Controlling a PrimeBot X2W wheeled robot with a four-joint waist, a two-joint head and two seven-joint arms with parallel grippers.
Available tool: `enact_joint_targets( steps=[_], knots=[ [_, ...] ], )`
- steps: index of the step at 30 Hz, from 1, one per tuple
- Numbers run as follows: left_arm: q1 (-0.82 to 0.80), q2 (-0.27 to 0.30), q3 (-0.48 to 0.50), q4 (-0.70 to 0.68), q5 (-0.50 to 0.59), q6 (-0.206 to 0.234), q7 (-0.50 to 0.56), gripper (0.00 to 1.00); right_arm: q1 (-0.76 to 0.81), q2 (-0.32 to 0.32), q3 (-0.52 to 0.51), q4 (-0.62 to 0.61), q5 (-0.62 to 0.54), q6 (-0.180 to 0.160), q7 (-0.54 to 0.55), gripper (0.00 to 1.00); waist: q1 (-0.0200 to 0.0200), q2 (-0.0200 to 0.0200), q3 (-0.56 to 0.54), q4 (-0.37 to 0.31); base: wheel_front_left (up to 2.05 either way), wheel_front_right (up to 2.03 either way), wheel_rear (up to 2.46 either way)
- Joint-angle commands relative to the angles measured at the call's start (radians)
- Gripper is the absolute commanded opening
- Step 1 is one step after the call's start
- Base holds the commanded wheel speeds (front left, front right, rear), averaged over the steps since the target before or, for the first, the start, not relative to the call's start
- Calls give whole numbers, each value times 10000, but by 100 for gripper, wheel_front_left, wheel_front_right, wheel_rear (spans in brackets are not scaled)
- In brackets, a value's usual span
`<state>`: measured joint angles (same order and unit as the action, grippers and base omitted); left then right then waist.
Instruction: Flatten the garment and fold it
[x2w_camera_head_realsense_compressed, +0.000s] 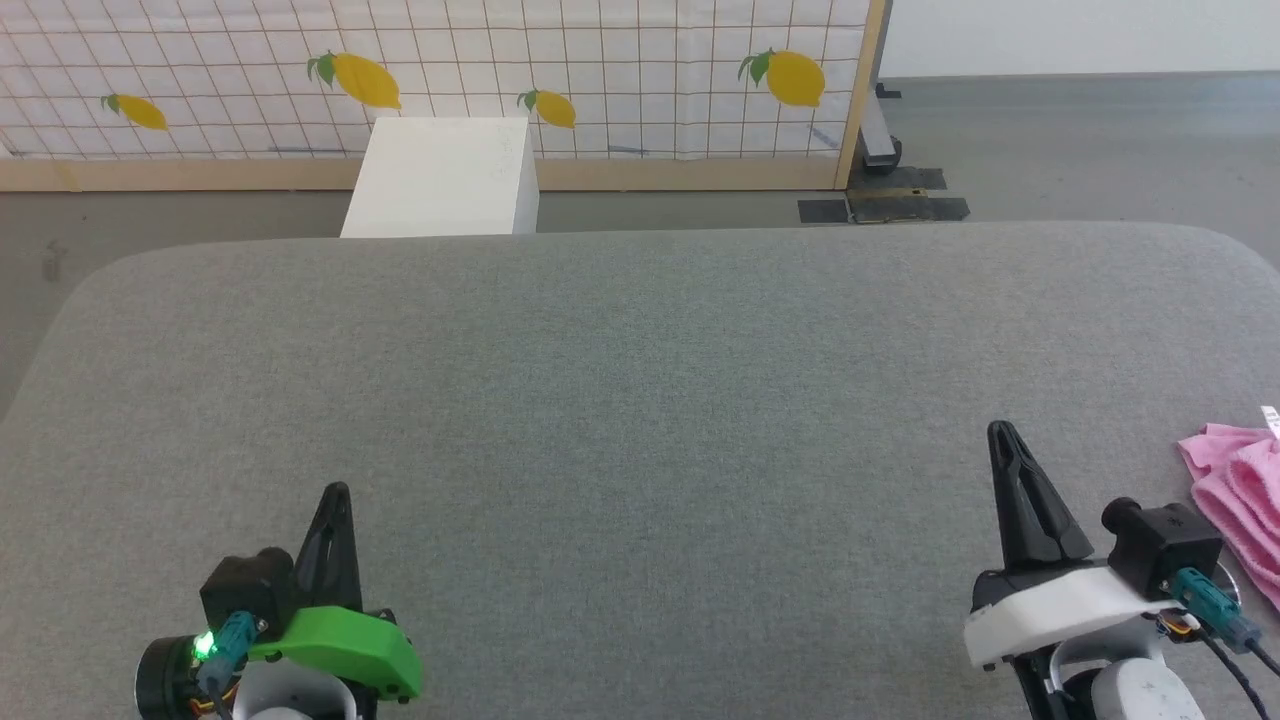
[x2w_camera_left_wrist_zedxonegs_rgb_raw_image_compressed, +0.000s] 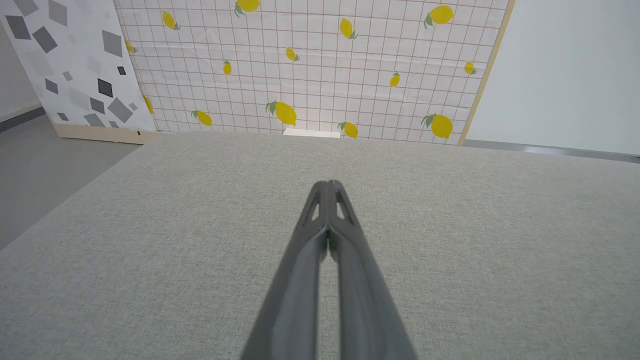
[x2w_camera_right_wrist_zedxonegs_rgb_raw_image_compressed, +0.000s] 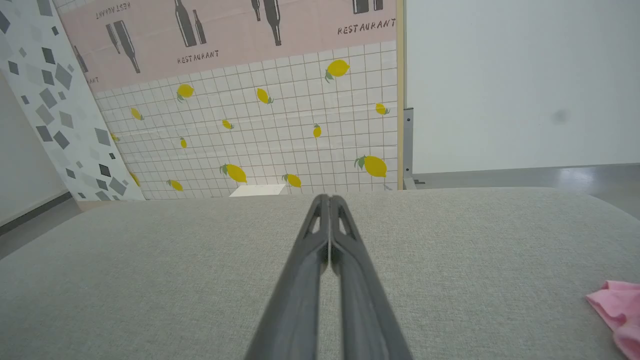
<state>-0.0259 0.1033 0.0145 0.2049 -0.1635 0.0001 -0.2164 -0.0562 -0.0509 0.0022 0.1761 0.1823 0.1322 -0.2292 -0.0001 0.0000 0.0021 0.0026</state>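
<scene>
Nearest the head camera, the left hand (x2w_camera_head_realsense_compressed: 336, 490) sits at the lower left on its green mount, and the right hand (x2w_camera_head_realsense_compressed: 1000, 430) at the lower right on its white mount. Both point away across the tabletop (x2w_camera_head_realsense_compressed: 640, 380). In each wrist view the two dark fingers meet at the tips, so both hands are closed and hold nothing.

The garment (x2w_camera_head_realsense_compressed: 1235, 500) lies bunched in soft folds on the tabletop at its right edge, just beside the right hand and to its right, partly cut off by the frame. The two are apart. A small white label (x2w_camera_head_realsense_compressed: 1270, 418) shows at its upper corner. In the right wrist view one pink corner of it lies at the lower right.

The tabletop is covered in grey woven fabric with rounded far corners. Beyond its far edge a white block (x2w_camera_head_realsense_compressed: 440, 180) stands on the grey floor (x2w_camera_head_realsense_compressed: 1080, 150); whether it opens cannot be told. Behind it is a gridded screen (x2w_camera_head_realsense_compressed: 620, 60) printed with yellow lemons in a pale wooden frame. Dark patches of tape (x2w_camera_head_realsense_compressed: 885, 207) lie on the floor by its right post.
</scene>
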Motion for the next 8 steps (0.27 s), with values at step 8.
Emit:
enact_joint_targets(
  steps=[8],
  knots=[
    [44,-69,-24,-218,187,0,193,0,99,1,-1,-187,-231,-3,185,0,1,0,-2,-2,0,0,0]
  ],
)
